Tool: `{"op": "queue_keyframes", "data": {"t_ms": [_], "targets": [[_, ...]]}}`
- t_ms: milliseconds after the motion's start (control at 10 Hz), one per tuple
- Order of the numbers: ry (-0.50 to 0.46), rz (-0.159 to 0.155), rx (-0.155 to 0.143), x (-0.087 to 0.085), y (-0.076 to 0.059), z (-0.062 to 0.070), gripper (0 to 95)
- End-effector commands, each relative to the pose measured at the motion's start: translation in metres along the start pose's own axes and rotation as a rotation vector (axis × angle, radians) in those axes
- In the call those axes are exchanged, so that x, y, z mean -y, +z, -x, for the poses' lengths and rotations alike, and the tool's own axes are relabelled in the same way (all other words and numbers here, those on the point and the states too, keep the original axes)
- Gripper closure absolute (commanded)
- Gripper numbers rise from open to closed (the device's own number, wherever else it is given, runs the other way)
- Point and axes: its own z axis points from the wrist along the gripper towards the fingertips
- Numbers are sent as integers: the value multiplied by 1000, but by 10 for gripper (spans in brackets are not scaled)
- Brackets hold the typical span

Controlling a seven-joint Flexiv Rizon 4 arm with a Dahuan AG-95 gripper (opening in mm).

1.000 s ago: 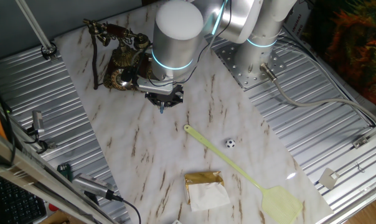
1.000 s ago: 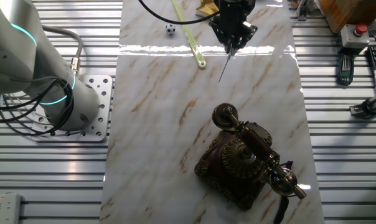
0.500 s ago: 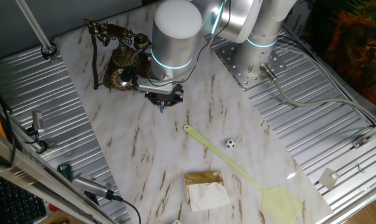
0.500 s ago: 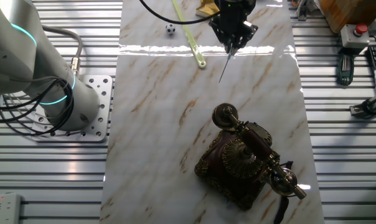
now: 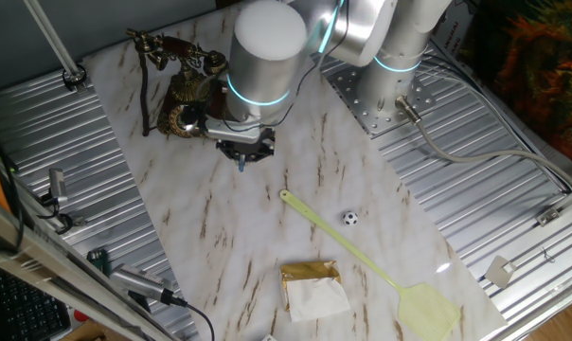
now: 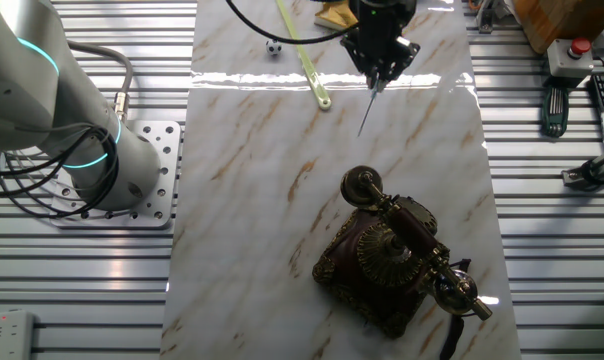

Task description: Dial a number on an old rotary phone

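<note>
The old rotary phone (image 5: pixel 186 93) stands at the far left of the marble sheet, its round brass dial (image 5: pixel 179 118) facing forward and its handset (image 5: pixel 177 47) on the cradle. In the other fixed view the phone (image 6: pixel 382 265) is near the front, handset (image 6: pixel 414 228) lying across it. My gripper (image 5: pixel 241 157) hangs just right of the dial, apart from it, fingers closed on a thin stylus (image 6: pixel 366 110) that points down at the marble. The gripper (image 6: pixel 376 80) is well short of the phone here.
A yellow-green fly swatter (image 5: pixel 362 258) lies across the sheet, with a small black-and-white ball (image 5: pixel 349 218) beside it and a gold-wrapped packet (image 5: pixel 311 287) near the front edge. The arm's base plate (image 6: pixel 147 170) sits on the ribbed metal table. Tools (image 6: pixel 582 95) lie off the sheet.
The gripper with the stylus has shifted slightly sideways, a little closer to the phone's dial. The phone and the other objects have not moved.
</note>
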Motion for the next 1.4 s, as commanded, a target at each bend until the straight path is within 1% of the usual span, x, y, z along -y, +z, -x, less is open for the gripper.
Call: {"op": "queue_keyframes", "data": {"t_ms": [100,200,300,400,500,600,900,1000,1100,1300,1400], "targets": [[-28,19,7,25,5,-4,950],[-43,19,5,35,2,-5,950],[-50,22,3,41,1,-6,950],[-56,36,6,51,-2,-7,950],[-67,42,5,62,-7,-8,950],[-63,45,9,69,-9,-11,950],[-80,53,20,81,-4,-24,950],[-87,56,29,85,-2,-30,950],[-98,55,33,90,1,-36,950],[-114,51,35,95,4,-44,950],[-121,50,35,98,4,-46,950]]}}
